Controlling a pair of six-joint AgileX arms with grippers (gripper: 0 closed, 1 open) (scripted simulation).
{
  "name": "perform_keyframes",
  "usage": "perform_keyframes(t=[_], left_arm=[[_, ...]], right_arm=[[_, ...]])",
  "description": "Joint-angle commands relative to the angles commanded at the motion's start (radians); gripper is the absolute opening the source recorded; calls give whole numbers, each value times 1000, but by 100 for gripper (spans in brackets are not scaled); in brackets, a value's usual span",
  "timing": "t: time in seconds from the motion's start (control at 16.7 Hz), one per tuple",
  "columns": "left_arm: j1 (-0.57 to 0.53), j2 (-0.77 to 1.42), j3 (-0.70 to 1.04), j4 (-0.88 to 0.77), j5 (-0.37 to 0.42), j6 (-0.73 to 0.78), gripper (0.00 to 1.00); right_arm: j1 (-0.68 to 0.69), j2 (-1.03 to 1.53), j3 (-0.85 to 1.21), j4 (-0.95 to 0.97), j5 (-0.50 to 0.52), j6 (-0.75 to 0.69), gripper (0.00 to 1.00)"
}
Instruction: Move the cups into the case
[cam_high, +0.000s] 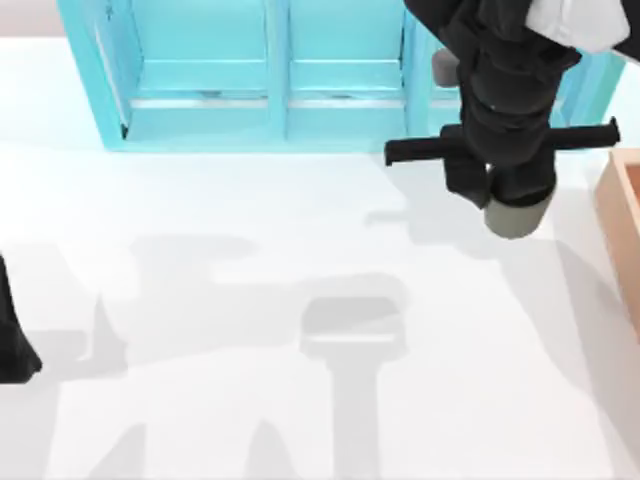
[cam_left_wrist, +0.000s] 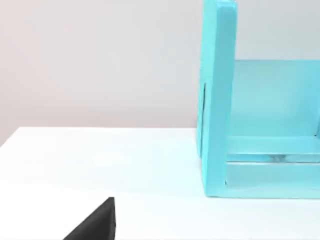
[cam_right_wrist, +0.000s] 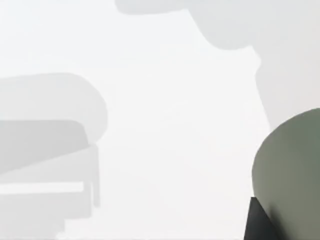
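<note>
Near the table's far right corner, the olive green cup hangs above the white table, held at the tip of the right gripper. The gripper's dark fingers are closed on the cup's upper part; only its lower body and base show below them in the top view. In the right wrist view the cup appears as a dull green curved wall with one dark finger against it, and the pale table surface lies well beneath.

The cup hangs just beside the tan wooden case, whose thick wall runs along the table's right edge. Cup and case look apart, though the overhead angle makes the gap hard to judge.

Behind the right arm, the turquoise shelf unit stands along the table's far edge; the left wrist view shows its side panel upright on the table.

The left arm is parked at the table's left edge; whether the left gripper is open or closed I cannot tell.
</note>
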Motion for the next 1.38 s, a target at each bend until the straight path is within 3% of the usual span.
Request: perform_keyframes(t=[0.36, 0.6, 1.08, 1.38], left_arm=[[0, 0, 0, 0, 0, 0, 100], [0, 0, 0, 0, 0, 0, 100], [0, 0, 0, 0, 0, 0, 100], [0, 0, 0, 0, 0, 0, 100]], right_arm=[[-515, -141, -112, -100, -108, -498, 0], [-721, -221, -169, -139, -168, -702, 0], [-761, -237, -184, -142, -181, -744, 0], [-774, -234, -322, 1, -183, -754, 0]])
